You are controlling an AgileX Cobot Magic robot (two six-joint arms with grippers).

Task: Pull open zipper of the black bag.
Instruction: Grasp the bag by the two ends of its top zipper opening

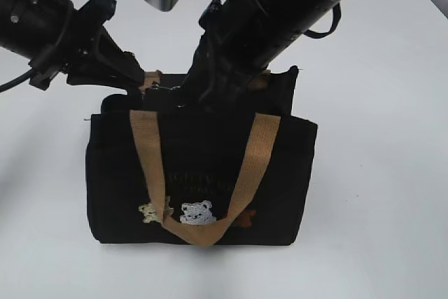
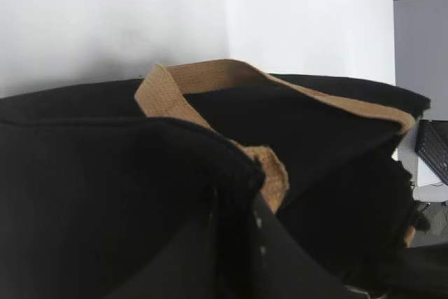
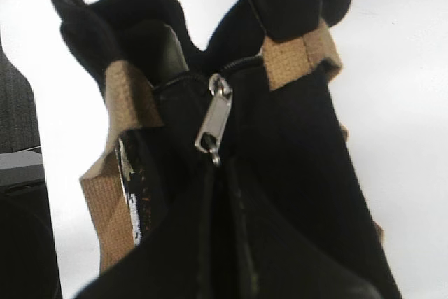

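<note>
**Black bag on white tabletop, both end effectors at its top edge**

Standing upright on the white tabletop: the black bag, boxy, front panel facing the exterior camera. Draped down that front panel in a loop: a tan webbing handle. Near the bag's bottom edge, inside and beside the loop: small embroidered bears, with faint lettering just above them.

At the bag's upper left corner: the left end effector, clenched, down against the top edge beside a tan strap end. Whether any fabric is actually pinched there: cannot tell, fingertips hidden by dark arm and dark cloth. From the left wrist camera, black fabric close up, the tan handle curving over the bag's rim, and white tabletop beyond; fingers only faintly visible.

At the middle of the bag's top edge, just right of the left end effector: the right end effector, reaching down from an arm crossing in from the upper right. Clenched; fingertips lost against the black cloth, but the zipper's pull tab seems to be gripped.

Along the bag's top seam, seen from the right wrist camera: the zipper, a dark toothed line with a small silver pull tab drawn taut toward the right end effector's fingertips, flanked on both sides by tan strap ends. Behind the pull tab, the bag's rear panel bunched and sagging.
</note>
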